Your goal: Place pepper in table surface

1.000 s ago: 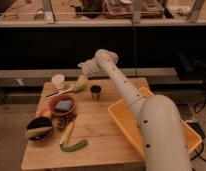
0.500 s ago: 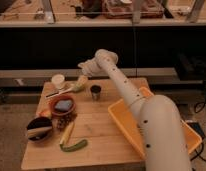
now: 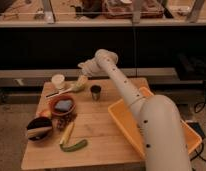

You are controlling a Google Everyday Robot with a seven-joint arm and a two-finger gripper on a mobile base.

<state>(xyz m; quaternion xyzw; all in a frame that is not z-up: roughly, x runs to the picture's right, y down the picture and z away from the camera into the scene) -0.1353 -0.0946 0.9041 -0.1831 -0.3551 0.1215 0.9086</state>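
The pepper (image 3: 74, 146) is slim, curved and dark green. It lies on the wooden table surface (image 3: 98, 135) near the front left edge, beside a pale yellow elongated vegetable (image 3: 66, 133). My gripper (image 3: 82, 68) is at the end of the white arm (image 3: 121, 85), above the back of the table and far from the pepper. In the picture its outline meets that of a rounder yellow-green fruit (image 3: 79, 84). I cannot tell if it touches the fruit.
A large yellow bin (image 3: 127, 116) fills the table's right side under my arm. A dark cup (image 3: 95, 92), a white cup (image 3: 58, 81), a bowl holding something blue (image 3: 63, 106) and a dark bowl (image 3: 38, 128) stand on the left.
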